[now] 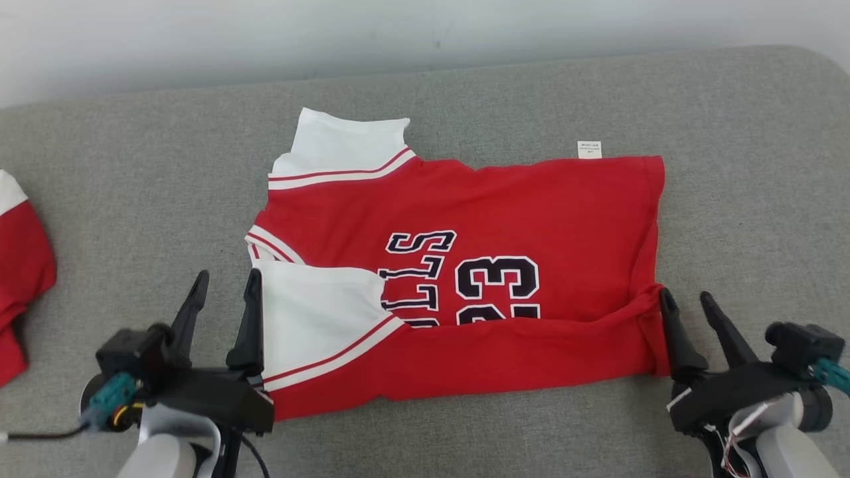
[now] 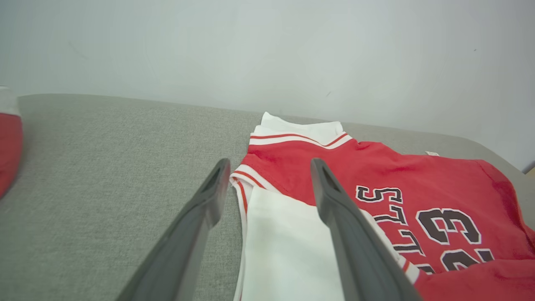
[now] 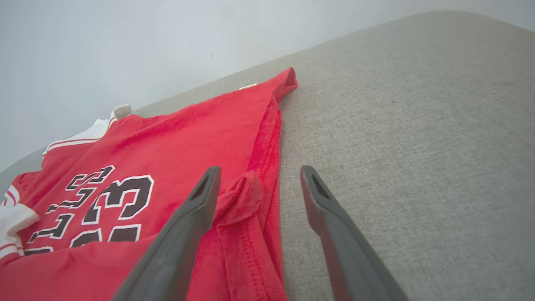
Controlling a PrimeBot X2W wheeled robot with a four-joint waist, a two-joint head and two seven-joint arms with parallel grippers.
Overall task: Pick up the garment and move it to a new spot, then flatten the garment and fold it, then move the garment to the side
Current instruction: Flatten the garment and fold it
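The garment (image 1: 531, 212) is a red jersey with white sleeves and dark "23" lettering, lying spread on the grey cushioned surface (image 1: 730, 199). Its near edge is folded up over the lettering. My left gripper (image 1: 227, 275) stands open at the folded white sleeve, empty. In the left wrist view the left gripper (image 2: 269, 165) straddles the sleeve's edge on the garment (image 2: 418, 175). My right gripper (image 1: 687, 299) stands open at the fold's right end. In the right wrist view a bunched red corner of the garment (image 3: 188, 129) lies between the right gripper's (image 3: 260, 170) spread fingers, not pinched.
Another red and white piece of clothing (image 1: 20, 265) lies at the surface's far left edge. A pale wall (image 1: 398, 33) runs behind the surface. A small white label (image 1: 589, 149) sticks out at the jersey's far edge. Bare grey cushion lies right of the jersey.
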